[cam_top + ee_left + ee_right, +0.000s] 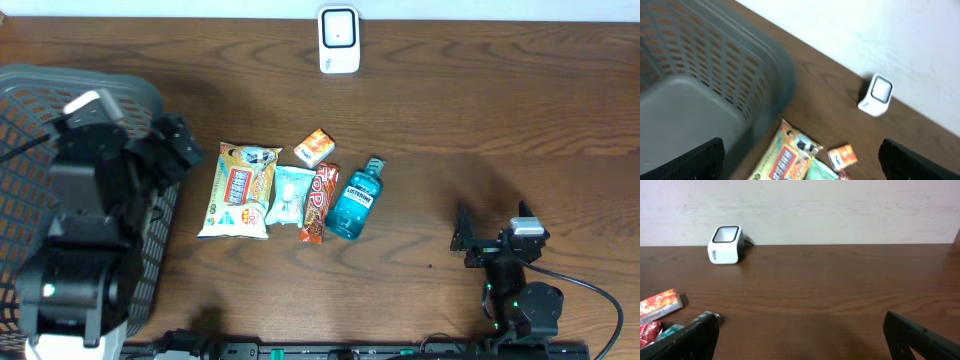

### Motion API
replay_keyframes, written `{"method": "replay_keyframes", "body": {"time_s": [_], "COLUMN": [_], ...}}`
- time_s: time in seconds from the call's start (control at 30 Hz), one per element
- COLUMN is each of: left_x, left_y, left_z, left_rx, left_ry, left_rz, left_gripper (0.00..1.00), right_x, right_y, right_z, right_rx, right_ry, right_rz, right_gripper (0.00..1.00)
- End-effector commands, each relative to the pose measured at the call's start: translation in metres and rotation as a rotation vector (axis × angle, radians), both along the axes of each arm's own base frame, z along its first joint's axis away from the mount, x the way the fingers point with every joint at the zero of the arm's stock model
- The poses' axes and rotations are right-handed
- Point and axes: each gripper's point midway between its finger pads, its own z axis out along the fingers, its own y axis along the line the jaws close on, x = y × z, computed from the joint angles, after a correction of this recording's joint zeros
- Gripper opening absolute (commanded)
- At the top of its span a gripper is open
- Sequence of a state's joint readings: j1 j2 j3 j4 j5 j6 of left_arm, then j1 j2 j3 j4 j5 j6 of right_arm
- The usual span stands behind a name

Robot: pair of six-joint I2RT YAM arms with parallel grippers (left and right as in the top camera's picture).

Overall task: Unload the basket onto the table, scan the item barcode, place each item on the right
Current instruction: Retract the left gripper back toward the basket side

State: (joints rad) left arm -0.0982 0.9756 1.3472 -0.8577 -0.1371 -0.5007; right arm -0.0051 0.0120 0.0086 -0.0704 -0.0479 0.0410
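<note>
Both tools stood released and empty: the left tool (178, 145) hung over the basket (30, 90) rim, the right tool (463, 240) low over the table (520, 120). A chip bag (240, 188), small packets and a blue bottle (354, 198) lay between them, untouched. Picking seemed not yet begun. Next, a tool would likely need to close on one item, the bottle lying nearest the right tool, and turn its barcode to the scanner (339, 40) far ahead.

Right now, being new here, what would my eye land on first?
A blue mouthwash bottle and a yellow snack bag stand out in the row of packets at centre. A white boxy scanner sits alone at the far edge, and a grey mesh plastic basket fills the left side.
</note>
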Motion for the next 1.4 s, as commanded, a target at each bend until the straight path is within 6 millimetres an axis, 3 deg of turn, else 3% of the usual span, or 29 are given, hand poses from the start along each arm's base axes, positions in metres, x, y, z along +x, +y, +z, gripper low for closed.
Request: {"method": "replay_keyframes", "body": {"time_s": [0.0,0.2,0.27,0.33,0.4,0.43,0.53,0.67,0.8,0.97,1.1,1.2,1.27,1.37], "left_x": [-0.015,-0.031,-0.029,-0.025,-0.021,-0.018,-0.012,-0.026,-0.049,-0.091,-0.127,-0.156,-0.184,-0.209], "left_y": [0.021,0.042,0.032,0.009,0.003,0.003,-0.001,-0.025,-0.033,-0.053,-0.064,-0.078,-0.091,-0.093], "left_z": [0.02,0.05,0.051,0.053,0.066,0.076,0.139,0.213,0.242,0.231,0.213,0.203,0.202,0.211], "left_rx": [0.007,0.023,0.01,0.016,0.025,0.03,0.052,0.121,0.158,0.254,0.231,0.211,0.211,0.234], "left_ry": [-0.068,-0.15,-0.152,-0.16,-0.213,-0.257,-0.517,-0.826,-0.939,-0.9,-0.856,-0.852,-0.887,-0.955], "left_rz": [0.071,0.142,0.084,-0.076,-0.118,-0.118,-0.144,-0.282,-0.323,-0.447,-0.513,-0.591,-0.672,-0.672], "left_gripper": [0.98,0.98,0.98,0.98,0.98,0.98,0.98,0.98,0.98,0.98,0.98,0.98,0.98,0.98], "right_x": [0.0,0.0,0.0,0.0,0.0,0.0,0.0,0.0,0.0,0.0,-0.001,-0.006,-0.015,-0.029], "right_y": [0.001,0.001,0.001,0.001,0.001,0.001,0.001,0.001,0.001,-0.002,0.014,0.041,0.065,0.089], "right_z": [-0.001,-0.001,-0.001,-0.001,-0.001,-0.001,-0.001,-0.001,-0.001,-0.001,0.001,0.004,0.007,0.008], "right_rx": [-0.005,-0.005,-0.005,-0.005,-0.005,-0.005,-0.005,-0.005,-0.006,0.002,0.251,0.516,0.584,0.636], "right_ry": [0.0,0.0,0.0,0.0,0.0,0.0,0.0,0.0,-0.001,0.0,0.013,0.063,0.107,0.169], "right_rz": [0.003,0.003,0.003,0.003,0.003,0.003,0.003,0.003,0.001,-0.014,0.063,0.202,0.343,0.493], "right_gripper": [0.99,0.99,0.99,0.99,0.99,0.99,0.99,0.99,0.99,0.99,0.99,0.99,0.99,0.99]}}
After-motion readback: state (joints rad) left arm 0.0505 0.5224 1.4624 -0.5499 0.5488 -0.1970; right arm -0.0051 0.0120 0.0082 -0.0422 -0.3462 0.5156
